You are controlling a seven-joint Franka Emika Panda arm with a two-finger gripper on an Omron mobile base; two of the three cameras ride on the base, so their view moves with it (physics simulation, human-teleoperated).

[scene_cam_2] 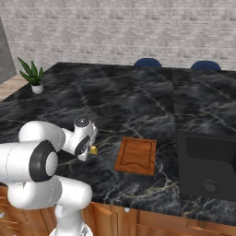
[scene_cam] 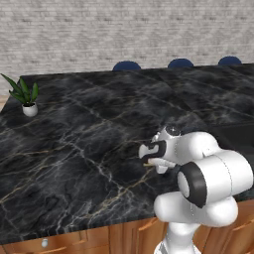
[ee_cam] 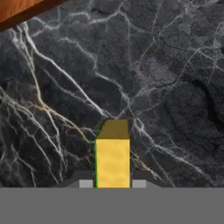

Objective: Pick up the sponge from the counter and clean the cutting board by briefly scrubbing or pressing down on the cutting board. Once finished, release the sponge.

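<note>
**Sponge between the open jaws, board yet to be scrubbed**

Sponge (ee_cam: 112, 162) sits between the open gripper (ee_cam: 112, 183) tips, yellow face to the camera, resting on the black counter (ee_cam: 166, 87). So the pickup isn't done yet, the grasp still to come. Beyond, to the arm's right, lies the cutting board (scene_cam_2: 136, 156), untouched. Next move, I'd judge: lower onto the sponge, close the gripper.

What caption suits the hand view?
Open gripper hovers over the sponge on the counter, cutting board at the corner.
</note>
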